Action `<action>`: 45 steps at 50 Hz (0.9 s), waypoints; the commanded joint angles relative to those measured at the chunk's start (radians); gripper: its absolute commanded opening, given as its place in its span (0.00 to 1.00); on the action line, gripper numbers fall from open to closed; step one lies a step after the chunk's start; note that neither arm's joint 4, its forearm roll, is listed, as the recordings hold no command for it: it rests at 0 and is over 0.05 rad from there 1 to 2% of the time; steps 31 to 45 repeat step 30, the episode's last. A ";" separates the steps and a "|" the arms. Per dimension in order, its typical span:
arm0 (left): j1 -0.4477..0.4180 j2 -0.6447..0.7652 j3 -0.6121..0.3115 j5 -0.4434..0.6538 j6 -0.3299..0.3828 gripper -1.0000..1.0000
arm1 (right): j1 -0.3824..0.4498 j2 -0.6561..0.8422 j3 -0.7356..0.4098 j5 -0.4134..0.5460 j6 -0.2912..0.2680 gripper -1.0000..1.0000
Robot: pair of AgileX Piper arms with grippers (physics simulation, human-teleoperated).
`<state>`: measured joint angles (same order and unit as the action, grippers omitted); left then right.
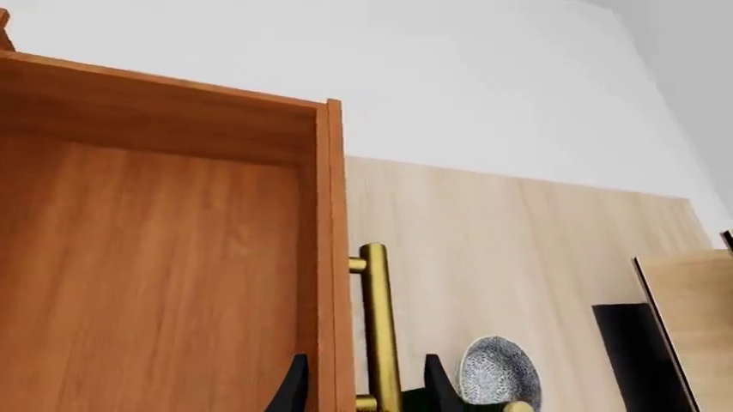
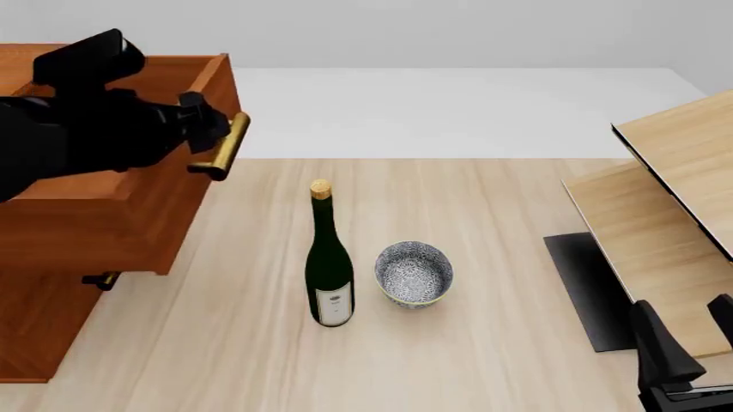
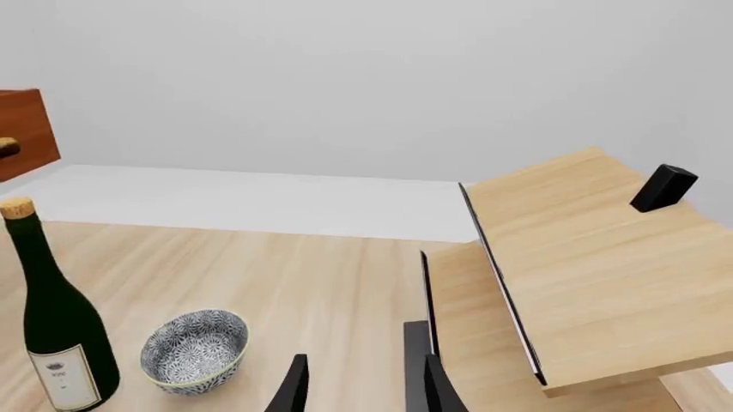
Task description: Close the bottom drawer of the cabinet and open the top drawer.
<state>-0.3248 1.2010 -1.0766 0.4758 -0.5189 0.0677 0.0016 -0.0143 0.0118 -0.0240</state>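
Note:
The cabinet [image 2: 40, 330] stands at the table's left edge. Its top drawer [image 2: 115, 215] is pulled far out, a deep open box with its brass handle [image 2: 221, 146] towards the table's middle. My left gripper [image 2: 212, 129] reaches over the drawer. In the left wrist view the left gripper [image 1: 366, 396] is open, with the drawer's front panel [image 1: 332, 257] and the handle [image 1: 379, 326] between its fingers. The bottom drawer is hidden under the top drawer; only one handle end [image 2: 101, 280] peeks out below. My right gripper [image 2: 687, 333] is open and empty at the front right.
A green wine bottle [image 2: 329, 266] and a patterned bowl [image 2: 414, 273] stand mid-table, right of the open drawer. Pale slanted wood panels [image 2: 675, 206] over a black base [image 2: 582, 287] fill the right side, next to my right gripper [image 3: 366, 388].

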 commanded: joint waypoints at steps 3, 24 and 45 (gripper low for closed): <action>-0.097 0.033 0.094 -0.035 0.057 1.00 | 0.000 0.005 -0.003 -0.002 0.000 1.00; -0.179 0.020 0.079 -0.038 0.008 1.00 | 0.000 0.003 -0.004 0.001 0.003 1.00; -0.193 0.001 0.057 -0.022 0.005 1.00 | 0.000 0.000 -0.003 0.002 0.004 1.00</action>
